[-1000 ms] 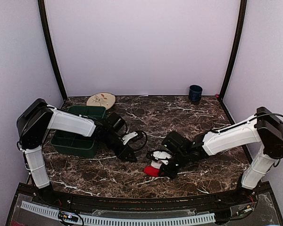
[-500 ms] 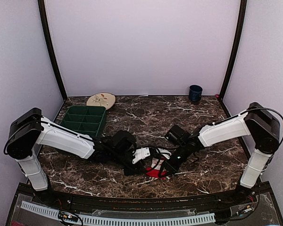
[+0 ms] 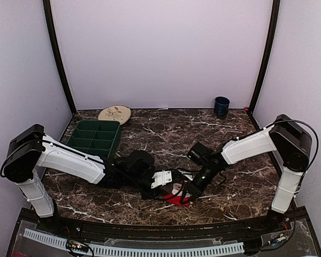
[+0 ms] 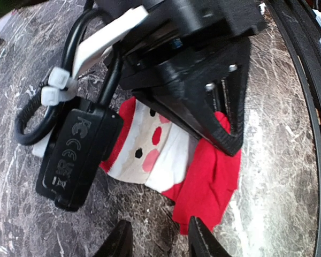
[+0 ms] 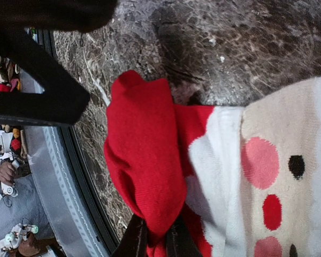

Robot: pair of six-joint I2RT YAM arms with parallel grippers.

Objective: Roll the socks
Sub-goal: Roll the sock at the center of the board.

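Fabric of the red sock (image 3: 176, 196), with its cream face panel, pink cheeks and black dot eyes, lies crumpled on the desk (image 3: 166, 134) close to the front edge, between the two arms. One red end is folded up into a thick ridge. The right hand (image 5: 152, 241) has its fingers drawn almost together on the lower edge of that ridge, so it holds a pinch of red cloth. The left hand (image 4: 160, 243) sits just beside the sock with its fingers parted and nothing between them but desk and the sock's red rim. I cannot make out a second sock; if it is there, the hands hide it. This looks like the very start of the roll: one fold raised, no turn made. To do it well, I would have the left hand come down on the face panel and pin it flat before the right hand carries its pinch over. Otherwise the whole sock is likely to slide on the smooth stone rather than turn. The turn should stay low and tight, with cloth on cloth. The two hands are crowded, and the right wrist's cable loop (image 4: 29, 120) hangs near the left fingers, so the approach wants care. Farther back stand a green tray (image 3: 93, 136), a plate (image 3: 114, 114) and a blue cup (image 3: 221, 106), well apart from the work
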